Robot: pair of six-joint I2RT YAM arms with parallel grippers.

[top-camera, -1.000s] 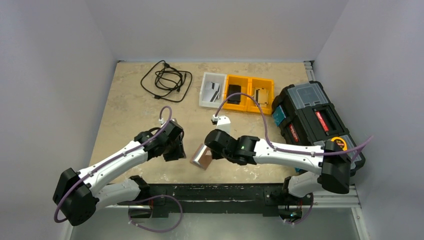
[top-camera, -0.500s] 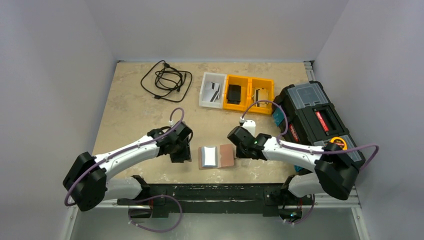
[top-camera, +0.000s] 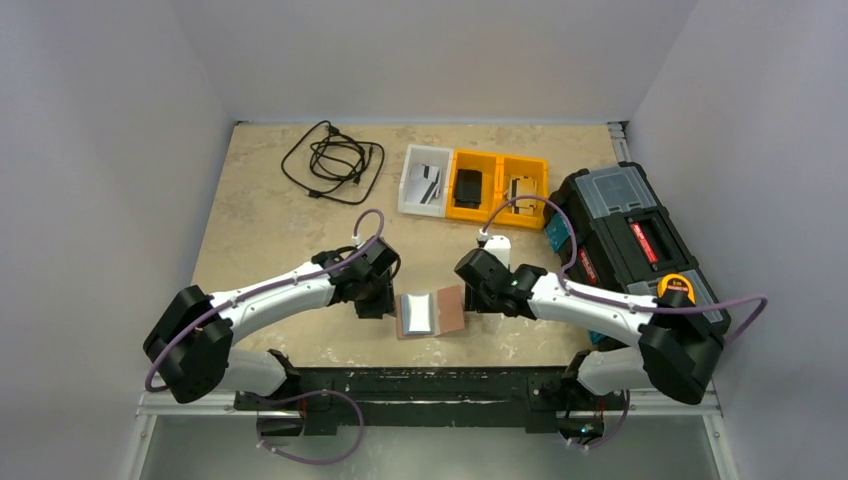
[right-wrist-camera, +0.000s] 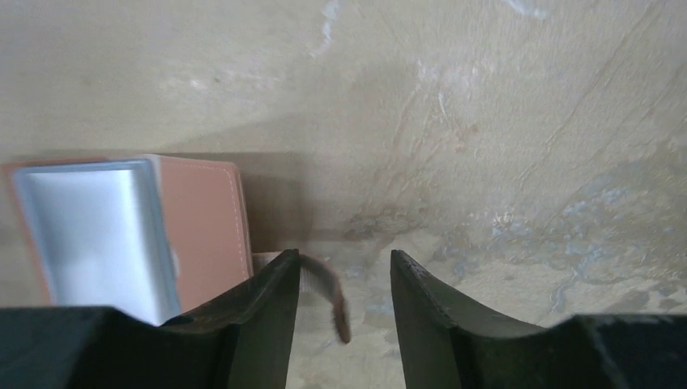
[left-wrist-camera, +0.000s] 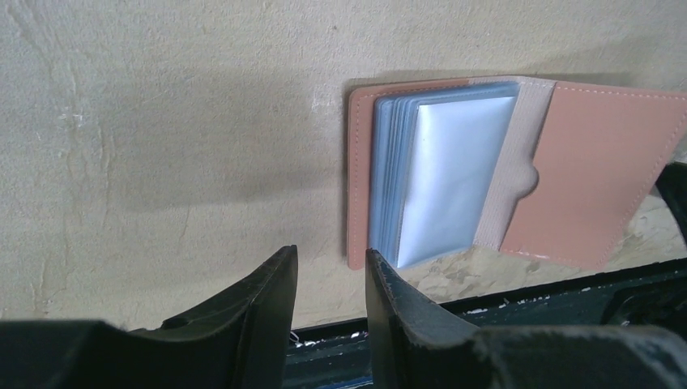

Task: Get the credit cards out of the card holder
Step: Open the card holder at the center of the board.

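- The card holder (left-wrist-camera: pixel 595 186) lies spread open on the table (left-wrist-camera: pixel 162 121) with its leather flap partly raised, between my two grippers
- The credit cards (left-wrist-camera: pixel 458 174) are not yet out: they sit tucked in the stack of clear sleeves (left-wrist-camera: pixel 387 162) on the holder's half nearer my left gripper (left-wrist-camera: pixel 328 263), a pale silver-blue face on top; I cannot count them
- My left gripper hangs low with its jaws apart and nothing between them; the holder's near corner is just ahead of its fingertips and a little to their right, close but not touching
- My right gripper (right-wrist-camera: pixel 344 267) also has its jaws parted; the holder's leather flap lies just to the left of its fingertips, and a thin brown strap (right-wrist-camera: pixel 330 296) from the holder runs into the gap, not pinched as far as I can see
- I judge the step in hand to be the start of extraction: the holder is laid open and neither gripper has hold of a card
- Next I want one gripper to pin the leather flap so the holder cannot slide, and the other to nip the exposed edge of the top card and draw it out along the sleeve opening
- The cards are thin and lie flat, so I expect to need a shallow approach with a narrow, careful pinch
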